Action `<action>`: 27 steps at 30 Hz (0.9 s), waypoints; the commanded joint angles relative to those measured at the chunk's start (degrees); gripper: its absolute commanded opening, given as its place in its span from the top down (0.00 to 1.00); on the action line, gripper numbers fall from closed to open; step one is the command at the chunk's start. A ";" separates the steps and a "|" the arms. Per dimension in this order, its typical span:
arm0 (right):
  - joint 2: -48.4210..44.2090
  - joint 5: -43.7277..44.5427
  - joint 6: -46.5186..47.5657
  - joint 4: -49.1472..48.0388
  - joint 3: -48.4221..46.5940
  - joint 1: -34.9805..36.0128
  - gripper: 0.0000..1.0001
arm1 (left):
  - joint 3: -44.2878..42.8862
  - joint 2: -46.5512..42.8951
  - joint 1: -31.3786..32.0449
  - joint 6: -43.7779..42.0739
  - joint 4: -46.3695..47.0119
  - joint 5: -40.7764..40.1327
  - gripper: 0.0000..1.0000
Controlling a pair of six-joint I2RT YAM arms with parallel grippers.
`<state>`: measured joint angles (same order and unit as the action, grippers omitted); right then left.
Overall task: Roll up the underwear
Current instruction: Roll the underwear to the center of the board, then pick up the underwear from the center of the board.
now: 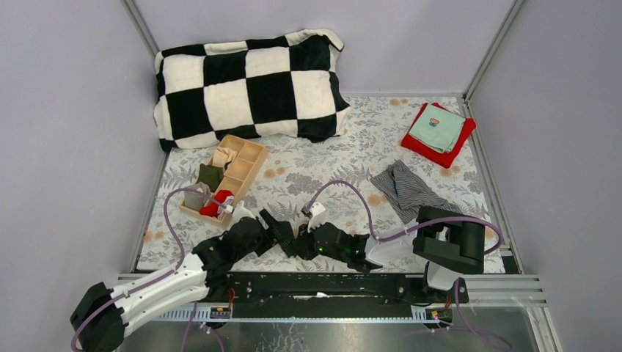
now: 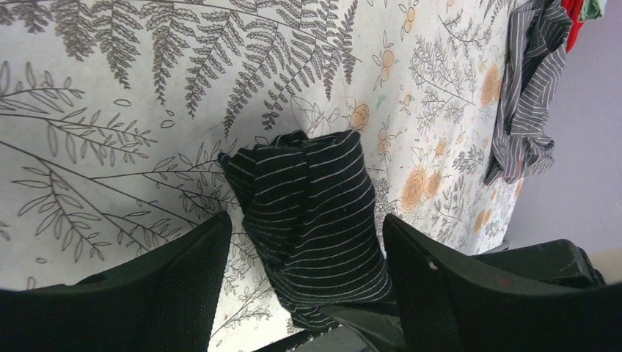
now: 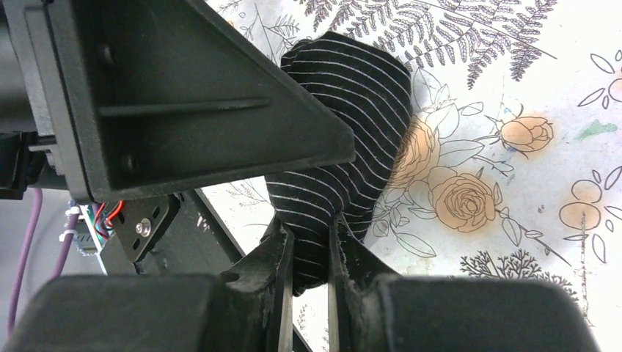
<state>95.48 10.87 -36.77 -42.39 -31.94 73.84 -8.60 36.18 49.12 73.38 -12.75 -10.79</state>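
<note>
The black boxers (image 2: 312, 213) lay bunched into a loose, thick roll on the flower-printed surface (image 1: 330, 147), close to its near edge and about midway between the two arms. The left pincer (image 2: 306, 220) was spread wide, with one finger (image 2: 183, 271) on each side of the roll. Whether either finger touched the cloth could not be told. The right pincer (image 3: 309, 235) was almost pressed together, pinching one end of the black boxers between its tips. From there the roll ran away from it across the printed roses and passed between the left pincer's fingers.

The grey boxers (image 1: 407, 189) lay crumpled and unrolled further right on the surface, just beyond the right arm and well apart from the black pair. Behind them, in the far right corner, a teal cloth (image 1: 438, 128) sat on a red cloth (image 1: 440, 150). A chequered pillow (image 1: 249, 88) lay along the back, with a wooden tray (image 1: 246, 170) of small items just in front of it.
</note>
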 commanded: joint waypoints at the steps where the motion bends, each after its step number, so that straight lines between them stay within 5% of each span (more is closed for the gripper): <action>1: 1.94 0.20 -2.69 0.21 1.39 0.16 1.00 | 1.36 2.16 0.09 1.95 6.21 -0.19 0.20; 27: 5.37 5.57 -16.10 -23.31 8.60 0.07 1.00 | 5.70 6.90 0.18 1.17 15.05 1.80 0.42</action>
<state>99.18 14.04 -49.67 -60.05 -24.47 73.87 -4.64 41.28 49.15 75.55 0.49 -9.23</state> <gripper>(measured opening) 0.190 0.607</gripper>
